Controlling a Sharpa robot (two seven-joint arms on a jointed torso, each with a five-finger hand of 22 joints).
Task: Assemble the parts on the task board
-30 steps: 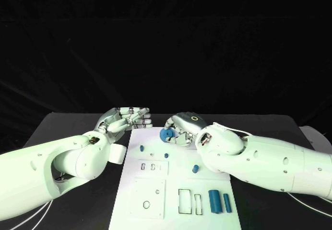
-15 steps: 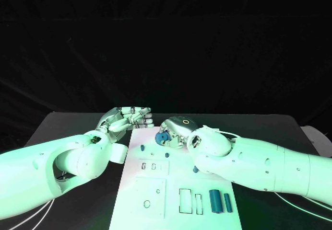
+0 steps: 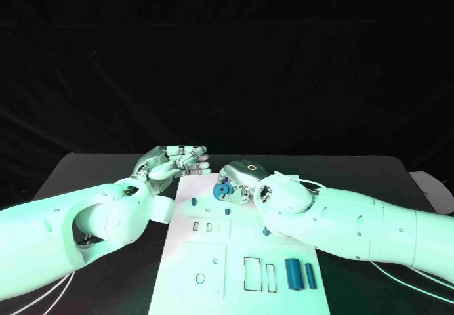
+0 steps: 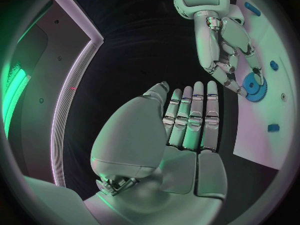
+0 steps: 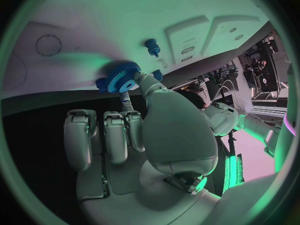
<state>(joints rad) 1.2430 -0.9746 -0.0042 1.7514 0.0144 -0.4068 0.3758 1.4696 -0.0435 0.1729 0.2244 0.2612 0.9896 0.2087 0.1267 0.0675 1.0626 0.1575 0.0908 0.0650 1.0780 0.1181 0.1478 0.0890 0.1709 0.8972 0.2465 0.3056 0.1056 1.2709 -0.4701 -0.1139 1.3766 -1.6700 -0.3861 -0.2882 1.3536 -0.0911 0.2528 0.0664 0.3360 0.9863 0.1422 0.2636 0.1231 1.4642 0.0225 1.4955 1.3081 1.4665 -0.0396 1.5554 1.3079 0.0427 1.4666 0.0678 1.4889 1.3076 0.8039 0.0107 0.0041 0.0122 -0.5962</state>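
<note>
While the right hand (image 3: 244, 178) hangs over the far end of the task board (image 3: 213, 262), it pinches a blue gear (image 3: 223, 189) between thumb and fingertip, the toothed disc facing outward just ahead of its palm; the right wrist view shows the same blue gear (image 5: 120, 78) held at the fingertips just above the white plate, with a small blue peg (image 5: 152, 47) standing in the board a little beyond it. Just across from that hand, the left hand (image 3: 172, 162) hovers at the board's far left corner with nothing in it, its fingers (image 4: 192, 116) straight and side by side and the thumb set apart, as the left wrist view shows. Between the two hands and nearer the robot, a few small blue pegs (image 3: 228, 212) stand in the board. Well behind the right hand, toward the robot, two blue cylinders (image 3: 300, 274) lie side by side on the near end of the board, beside rectangular cut-outs (image 3: 258, 274). Under the board lies the black table (image 3: 104, 177).
</note>
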